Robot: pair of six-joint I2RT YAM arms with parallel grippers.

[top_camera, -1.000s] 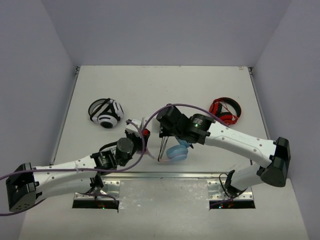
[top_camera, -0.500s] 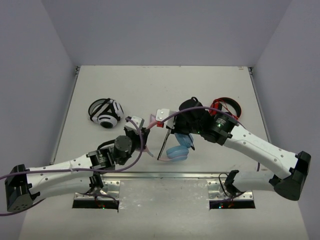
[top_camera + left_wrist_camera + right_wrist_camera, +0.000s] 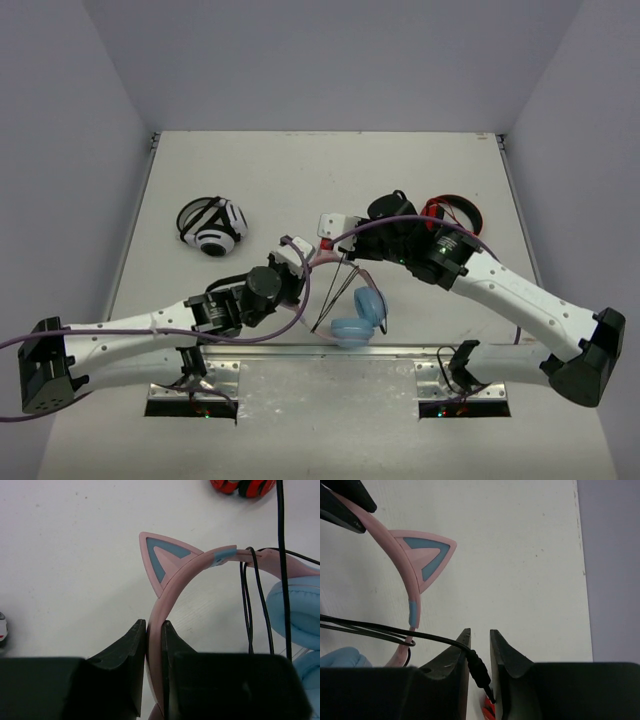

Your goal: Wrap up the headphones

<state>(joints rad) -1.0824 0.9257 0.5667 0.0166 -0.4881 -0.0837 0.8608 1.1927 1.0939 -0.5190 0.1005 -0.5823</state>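
The headphones have a pink band, cat ears and light blue ear cups. My left gripper is shut on the pink band and holds it on edge over the table; in the top view it sits left of the cups. A thin black cable loops over the band. My right gripper holds the cable's plug between its jaws; the cable runs left to the band. In the top view the right gripper is just behind the band.
White-and-black headphones lie at the left. Red-and-black headphones lie at the right, behind my right arm, and show at the top of the left wrist view. A metal strip edges the table's near side.
My right gripper has swung back and to the right with the cable end. My left gripper has shifted right with the band, and the ear cups have slid slightly nearer.
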